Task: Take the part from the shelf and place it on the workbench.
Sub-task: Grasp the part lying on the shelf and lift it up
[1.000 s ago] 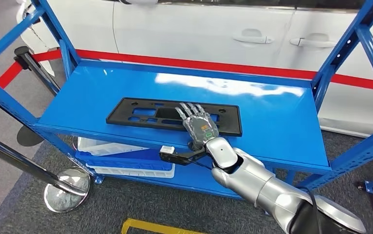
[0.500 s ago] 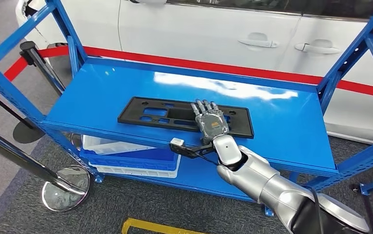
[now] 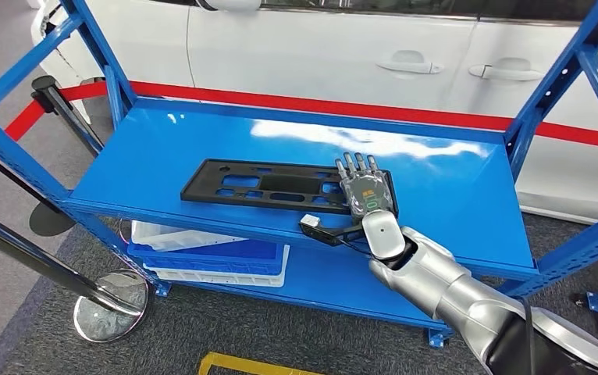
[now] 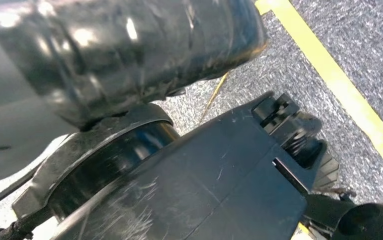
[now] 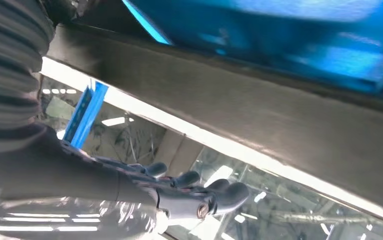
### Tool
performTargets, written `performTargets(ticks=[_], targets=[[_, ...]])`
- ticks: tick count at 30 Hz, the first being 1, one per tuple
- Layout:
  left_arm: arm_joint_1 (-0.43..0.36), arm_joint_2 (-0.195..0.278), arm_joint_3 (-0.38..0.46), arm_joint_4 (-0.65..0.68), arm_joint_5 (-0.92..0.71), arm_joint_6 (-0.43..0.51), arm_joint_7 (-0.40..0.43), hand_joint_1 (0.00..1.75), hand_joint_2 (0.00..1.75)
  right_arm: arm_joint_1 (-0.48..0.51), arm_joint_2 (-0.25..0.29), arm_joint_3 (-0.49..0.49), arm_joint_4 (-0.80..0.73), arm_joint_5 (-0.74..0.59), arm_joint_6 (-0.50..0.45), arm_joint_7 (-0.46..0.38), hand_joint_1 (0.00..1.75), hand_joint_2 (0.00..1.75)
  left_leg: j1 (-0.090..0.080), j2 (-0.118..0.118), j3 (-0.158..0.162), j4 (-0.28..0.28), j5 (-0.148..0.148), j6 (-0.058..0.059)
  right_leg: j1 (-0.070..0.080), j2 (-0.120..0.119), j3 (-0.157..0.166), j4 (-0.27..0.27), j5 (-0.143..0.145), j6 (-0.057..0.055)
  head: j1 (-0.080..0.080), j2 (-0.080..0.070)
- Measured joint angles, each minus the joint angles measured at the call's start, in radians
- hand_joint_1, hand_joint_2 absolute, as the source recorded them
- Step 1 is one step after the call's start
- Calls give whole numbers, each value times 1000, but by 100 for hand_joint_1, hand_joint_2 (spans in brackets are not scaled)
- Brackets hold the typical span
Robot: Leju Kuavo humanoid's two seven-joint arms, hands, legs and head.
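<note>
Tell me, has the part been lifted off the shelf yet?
No, the black part lies flat on the blue shelf, with the right hand resting over its right end.

There are no words or numbers clear enough to read in these pictures. The back of the right hand (image 3: pixel 367 195) has small green and orange marks on it, but they are too tiny to make out. The black part (image 3: pixel 280 186) on the blue shelf (image 3: pixel 163 148) has no label that shows. The white car (image 3: pixel 319 47) behind the shelf shows no badge or plate. The yellow line (image 4: pixel 339 90) on the floor is just a painted stripe with no writing.
</note>
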Motion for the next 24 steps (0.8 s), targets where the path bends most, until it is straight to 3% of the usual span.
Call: performTargets(ticks=[2, 4, 5, 6, 7, 9, 12, 14, 15, 17, 19, 20, 22, 24], targets=[[0, 0, 0, 0, 0, 0, 0, 0, 0, 0, -1, 0, 0, 1, 1, 0, 3, 175, 7, 0, -55, 120, -54, -13, 0, -1, -1, 0, 1, -2, -2, 0], [2, 0, 0, 0, 0, 0, 0, 0, 0, 1, -1, 0, 0, 1, 2, 0, 52, 175, 12, 1, -84, 181, -64, -18, 0, -1, -1, 0, 1, -2, -2, 0], [3, 0, 0, 0, 0, 0, 0, 0, 0, 1, -1, 0, 0, 2, 2, 1, 82, 175, 13, 1, -76, 165, -45, -18, 0, 0, -1, 0, 1, -2, -2, 0], [2, 0, 0, 0, 0, 1, 0, 0, 0, 1, -1, 0, 0, 5, 4, 5, 115, 175, 14, 1, -49, 110, -12, -16, -1, 0, 0, 0, 1, -2, -2, 0], [1, 0, 0, 0, 0, 2, 0, 0, 0, 0, -2, 1, -2, 11, 7, 14, 134, 175, 13, 0, -15, 37, 19, -12, -1, 1, 0, 0, 1, -1, -2, 0], [-1, 0, 0, 0, -1, 6, 0, 0, 0, -1, -6, 1, -7, 28, 17, 34, 157, 175, 8, 0, 41, -75, 52, -1, 1, 1, -2, -1, 2, 5, -2, 0], [-1, 0, 0, 0, -1, 7, 0, 0, 0, 0, -16, 1, -17, 44, 27, 51, 168, 175, 3, -2, 53, -103, 54, 15, 0, 1, -4, -7, 5, 23, -1, 0], [-1, 0, 0, 0, -1, 8, 0, 0, 0, 0, -28, 1, -25, 52, 35, 55, 172, 175, 5, 0, 60, -120, 64, 28, -1, 1, -13, 11, -12, 31, 0, 0], [-1, 0, 0, 0, -1, 9, 0, 0, 0, 1, -34, 1, -28, 56, 40, 57, 173, 175, 7, 1, 63, -127, 68, 34, -1, 0, -28, 45, -35, 33, 1, 0], [-2, 0, 0, 0, -2, 10, 0, 0, 0, 5, -43, 1, -34, 64, 49, 61, 175, 175, 5, 2, 63, -129, 69, 39, -1, 0, -82, 164, -96, 34, 3, 0], [-1, 0, 0, 0, -5, 10, 0, 0, 0, 13, -53, 1, -40, 69, 54, 65, 175, 175, 5, 2, 62, -125, 66, 41, -2, -1, -125, 255, -120, 39, 3, 0], [-1, 0, 0, 0, -7, 11, 0, 0, 0, 16, -59, 1, -44, 72, 56, 67, 175, 175, 5, 1, 62, -122, 64, 41, -4, -1, -125, 255, -106, 41, 3, 0], [-1, 0, 0, 0, -9, 12, 0, 0, 0, 14, -69, 0, -55, 77, 57, 71, 175, 175, 7, -1, 61, -108, 55, 35, -10, -2, -74, 149, -42, 46, 4, 0], [-2, 0, 0, 0, -10, 13, 0, 0, 0, 13, -77, 0, -66, 80, 51, 75, 175, 175, 6, -3, 54, -88, 43, 24, -10, -1, -24, 48, -11, 45, 4, 0]])
